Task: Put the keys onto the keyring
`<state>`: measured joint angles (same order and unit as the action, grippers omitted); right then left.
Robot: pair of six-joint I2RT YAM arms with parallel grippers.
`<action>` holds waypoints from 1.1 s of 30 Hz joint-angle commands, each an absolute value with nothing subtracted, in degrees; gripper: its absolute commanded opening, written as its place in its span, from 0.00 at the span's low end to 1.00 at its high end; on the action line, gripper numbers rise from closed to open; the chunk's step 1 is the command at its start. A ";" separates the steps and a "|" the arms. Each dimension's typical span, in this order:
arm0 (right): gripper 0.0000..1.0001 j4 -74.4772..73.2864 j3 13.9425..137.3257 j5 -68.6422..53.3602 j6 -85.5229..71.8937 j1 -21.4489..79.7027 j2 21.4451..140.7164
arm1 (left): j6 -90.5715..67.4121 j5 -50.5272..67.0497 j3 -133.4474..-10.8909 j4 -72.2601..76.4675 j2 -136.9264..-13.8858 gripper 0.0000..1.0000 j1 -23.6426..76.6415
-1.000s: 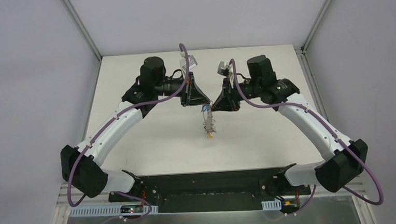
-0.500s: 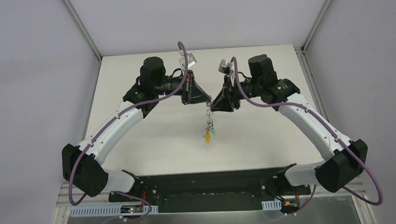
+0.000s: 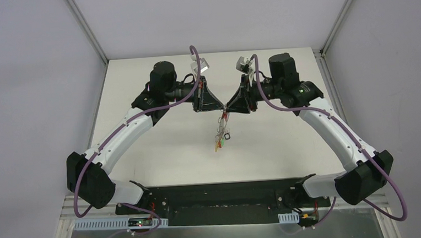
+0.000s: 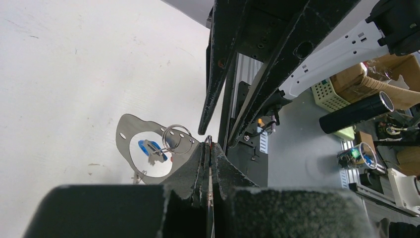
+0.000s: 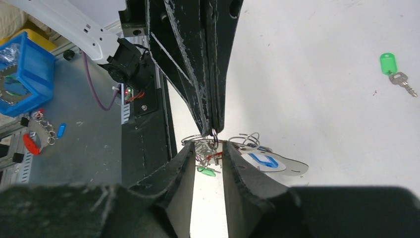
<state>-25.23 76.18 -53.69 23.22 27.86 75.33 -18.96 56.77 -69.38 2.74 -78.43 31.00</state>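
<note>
Left arm (image 3: 125, 134): reaches from the near left corner out over the white table (image 3: 160, 147), its wrist turned inward toward the centre.
Left gripper (image 4: 208, 150): jaws pressed together with no gap, clamped on a thin run of wire; in the right wrist view its tips come down from above onto the wire loops.
Keyring (image 5: 196, 139): thin grey wire, pinched at the left gripper's tips and held in the air above the table, where the two grippers meet.
Keys (image 3: 221, 136): a small bunch hanging below the meeting point, clear of the table surface; how many there are cannot be told.
Tags on the bunch: a blue tag (image 4: 147, 147) beside a small split ring (image 4: 178, 139), a green tag (image 5: 206, 171) low between the right fingers, and a yellow-orange tag (image 3: 217, 147) lowest in the top view.
Right gripper (image 5: 208, 148): jaws apart with bare table showing through the gap; the wire loops and green tag sit between its fingers (image 5: 184, 166), and no grip on them shows.
Right arm (image 3: 336, 133): mirrors the left, reaching from the near right corner inward.
Loose key (image 5: 392, 68): green-tagged, flat on the table, well apart from the bunch.
</note>
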 commanded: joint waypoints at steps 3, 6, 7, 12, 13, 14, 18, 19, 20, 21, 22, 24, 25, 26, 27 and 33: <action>0.25 -20.95 76.77 -58.53 19.58 27.63 76.02 | -19.42 58.66 -69.43 6.46 -77.61 0.00 30.50; 0.23 -20.38 75.85 -58.77 19.43 27.56 76.12 | -19.42 58.68 -69.43 6.57 -77.52 0.00 30.50; 0.22 -20.22 75.54 -58.83 19.42 27.59 76.16 | -19.42 58.63 -69.43 6.63 -77.54 0.00 30.50; 0.17 -19.55 74.74 -59.63 18.92 27.54 76.44 | -19.42 58.71 -69.35 6.70 -77.59 0.00 30.50; 0.17 -19.46 74.59 -59.74 18.82 27.59 76.55 | -19.42 58.63 -69.35 6.75 -77.56 0.00 30.50; 0.16 -19.45 74.42 -59.95 18.74 27.65 76.57 | -19.42 58.62 -69.35 6.74 -77.52 0.00 30.50; 0.13 -18.69 73.81 -60.82 18.23 27.62 76.61 | -19.34 58.42 -69.27 6.76 -77.59 0.00 30.50; 0.11 -18.66 73.83 -61.08 18.15 27.60 76.64 | -19.34 58.32 -69.26 6.75 -77.60 0.00 30.50; 0.09 -18.64 73.83 -61.37 18.11 27.54 76.65 | -19.34 58.23 -69.26 6.76 -77.61 0.00 30.43; 0.08 -18.63 73.83 -61.57 18.11 27.56 76.59 | -19.34 58.17 -69.26 6.77 -77.59 0.00 30.41; 0.08 -18.57 73.78 -61.67 18.11 27.61 76.62 | -19.32 58.04 -69.21 6.80 -77.56 0.00 30.33; 0.07 -18.50 73.67 -61.91 18.11 27.61 76.49 | -19.34 57.85 -69.19 6.82 -77.61 0.00 30.30; 0.07 -18.47 73.66 -62.13 18.03 27.57 76.49 | -19.34 57.65 -69.17 6.89 -77.61 0.00 30.24; 0.07 -18.46 73.61 -62.32 17.98 27.63 76.51 | -19.34 57.51 -69.25 6.92 -77.61 0.00 30.24; 0.08 -18.39 73.48 -62.54 17.89 27.62 76.53 | -19.34 57.48 -69.26 6.93 -77.61 0.00 30.16; 0.11 -17.76 72.81 -63.01 17.25 27.62 76.47 | -19.38 57.24 -69.28 7.03 -77.52 0.00 30.06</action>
<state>-19.57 73.23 -59.09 18.33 27.33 76.71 -18.96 57.01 -68.86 2.72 -78.43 30.74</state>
